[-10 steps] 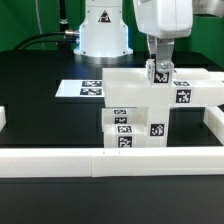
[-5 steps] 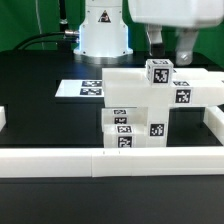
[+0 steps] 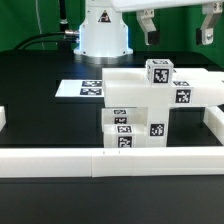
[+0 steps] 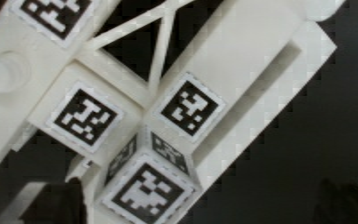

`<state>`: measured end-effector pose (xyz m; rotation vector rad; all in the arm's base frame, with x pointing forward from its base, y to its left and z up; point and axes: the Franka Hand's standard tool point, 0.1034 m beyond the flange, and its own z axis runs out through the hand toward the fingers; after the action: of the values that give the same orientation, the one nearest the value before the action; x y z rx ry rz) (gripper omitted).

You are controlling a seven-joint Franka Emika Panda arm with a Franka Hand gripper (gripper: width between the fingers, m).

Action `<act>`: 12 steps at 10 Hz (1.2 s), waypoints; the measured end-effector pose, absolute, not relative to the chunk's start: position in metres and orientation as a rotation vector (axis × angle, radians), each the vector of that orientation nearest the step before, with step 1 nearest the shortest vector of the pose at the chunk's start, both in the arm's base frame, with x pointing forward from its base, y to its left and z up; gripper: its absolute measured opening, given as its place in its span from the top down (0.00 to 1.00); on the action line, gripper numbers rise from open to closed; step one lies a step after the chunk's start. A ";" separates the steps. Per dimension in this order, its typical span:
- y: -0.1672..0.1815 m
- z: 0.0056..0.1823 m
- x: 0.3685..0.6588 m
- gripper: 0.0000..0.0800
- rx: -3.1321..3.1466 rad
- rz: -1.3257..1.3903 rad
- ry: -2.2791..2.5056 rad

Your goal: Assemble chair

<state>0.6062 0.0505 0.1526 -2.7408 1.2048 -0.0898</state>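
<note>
The chair (image 3: 140,105) is a stack of glossy white tagged parts in the middle of the black table. A wide panel runs toward the exterior view's right, with blocks below it. A small tagged post (image 3: 157,72) stands upright on top of the panel. My gripper (image 3: 177,28) hangs open and empty high above the post, fingers (image 3: 147,24) spread wide and touching nothing. The wrist view looks down on the post's tagged top (image 4: 155,185) and the tagged chair parts (image 4: 87,115) around it.
The marker board (image 3: 88,88) lies flat behind the chair on the exterior view's left. Long white border rails run along the front (image 3: 100,161) and the right (image 3: 216,126). The robot base (image 3: 102,35) stands at the back.
My gripper has let go of the small tagged post, opened, and risen up and to the right, turning, to the top of the exterior view. The post stays standing on the chair.
</note>
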 end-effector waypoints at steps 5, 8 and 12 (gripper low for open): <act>0.050 0.152 0.606 0.19 -2.788 -0.098 1.103; 0.079 0.152 0.570 0.19 -2.832 -0.191 0.973; 0.101 0.130 0.528 0.19 -2.886 -0.264 0.853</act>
<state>0.5283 0.1010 0.1301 -2.8862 0.8535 -0.2642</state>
